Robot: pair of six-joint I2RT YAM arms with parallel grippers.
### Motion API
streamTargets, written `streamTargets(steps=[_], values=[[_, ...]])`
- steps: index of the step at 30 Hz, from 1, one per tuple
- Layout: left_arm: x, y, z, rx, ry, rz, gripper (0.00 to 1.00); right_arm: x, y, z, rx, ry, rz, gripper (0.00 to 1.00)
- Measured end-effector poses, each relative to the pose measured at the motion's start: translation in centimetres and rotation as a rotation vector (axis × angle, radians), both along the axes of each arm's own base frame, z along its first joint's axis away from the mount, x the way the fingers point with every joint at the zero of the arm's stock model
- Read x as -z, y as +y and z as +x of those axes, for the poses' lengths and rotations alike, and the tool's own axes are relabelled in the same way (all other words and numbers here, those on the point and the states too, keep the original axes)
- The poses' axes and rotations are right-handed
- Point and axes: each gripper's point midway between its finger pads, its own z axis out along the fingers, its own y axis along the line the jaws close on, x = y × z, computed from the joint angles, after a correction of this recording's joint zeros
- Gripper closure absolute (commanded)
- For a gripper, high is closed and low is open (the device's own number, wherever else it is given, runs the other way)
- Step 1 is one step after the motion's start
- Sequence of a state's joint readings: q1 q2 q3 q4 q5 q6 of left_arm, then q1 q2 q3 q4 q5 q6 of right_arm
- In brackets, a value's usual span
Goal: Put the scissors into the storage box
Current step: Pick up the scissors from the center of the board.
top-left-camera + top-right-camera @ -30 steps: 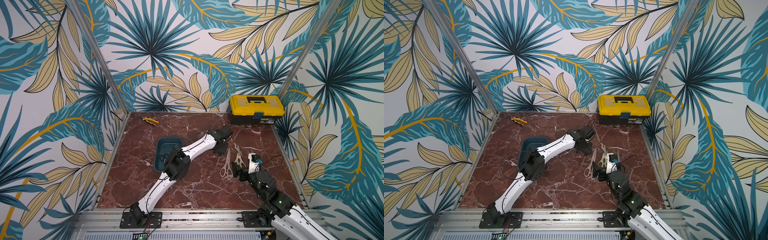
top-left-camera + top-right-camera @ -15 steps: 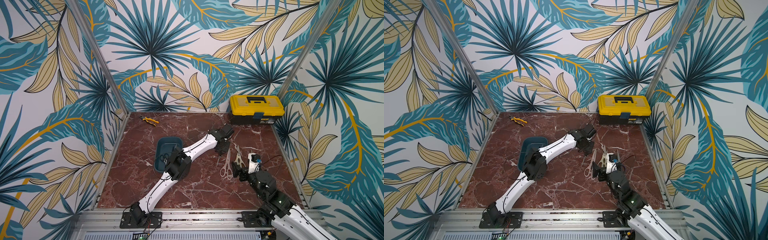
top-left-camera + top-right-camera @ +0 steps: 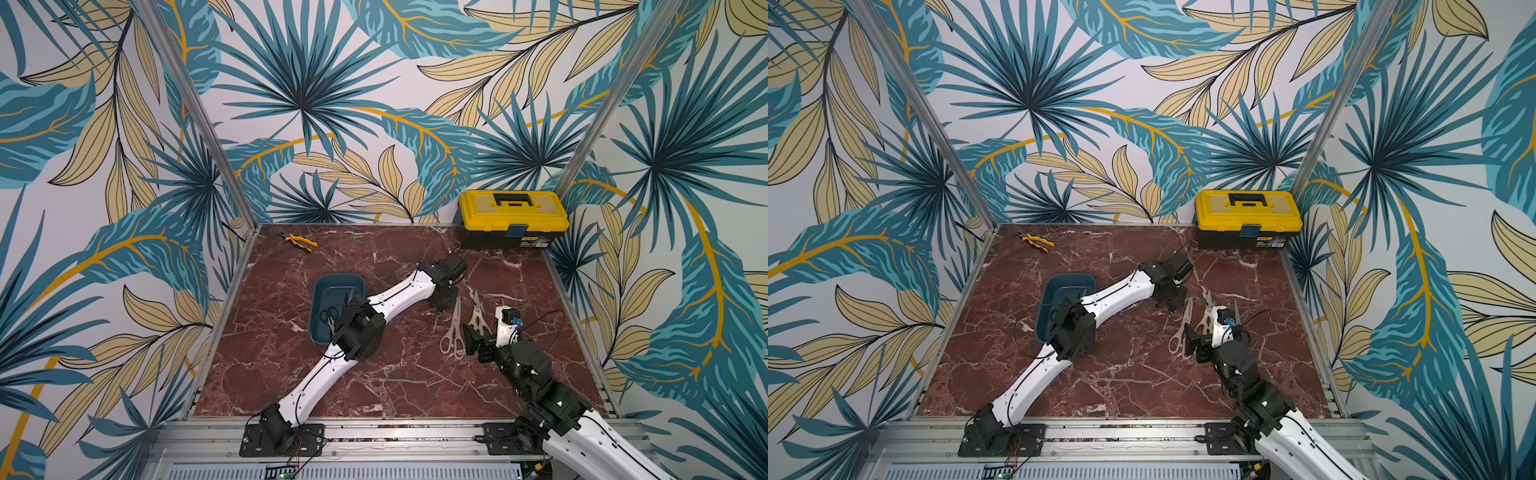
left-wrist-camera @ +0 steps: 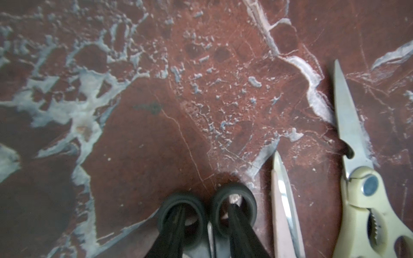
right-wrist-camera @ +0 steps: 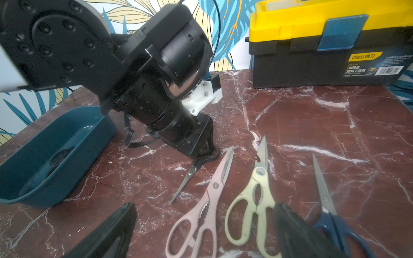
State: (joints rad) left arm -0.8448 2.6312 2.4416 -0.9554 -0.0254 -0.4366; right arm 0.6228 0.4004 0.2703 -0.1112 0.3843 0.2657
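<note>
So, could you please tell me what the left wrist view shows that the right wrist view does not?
Left wrist only: both handle loops of the small black scissors from above, with the left gripper at them. Right wrist only: the storage box, the yellow toolbox, the blue-handled scissors and the open right gripper. Both: those black scissors, the pinkish shears and cream shears.

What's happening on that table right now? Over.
Left gripper at black scissors, fingertips in handle loops, grip unclear. Right gripper open, above pink shears' handles. Black scissors on table, not in box. Pink shears' tip close beside.
</note>
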Motion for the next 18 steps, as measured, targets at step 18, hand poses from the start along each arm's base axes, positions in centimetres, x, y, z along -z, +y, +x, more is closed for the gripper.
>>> streamTargets(steps=[18], values=[[0.4,1.1,0.3,0.025,-0.012,0.059,0.84,0.0,0.0,0.0,0.001,0.001,-0.001,0.00]])
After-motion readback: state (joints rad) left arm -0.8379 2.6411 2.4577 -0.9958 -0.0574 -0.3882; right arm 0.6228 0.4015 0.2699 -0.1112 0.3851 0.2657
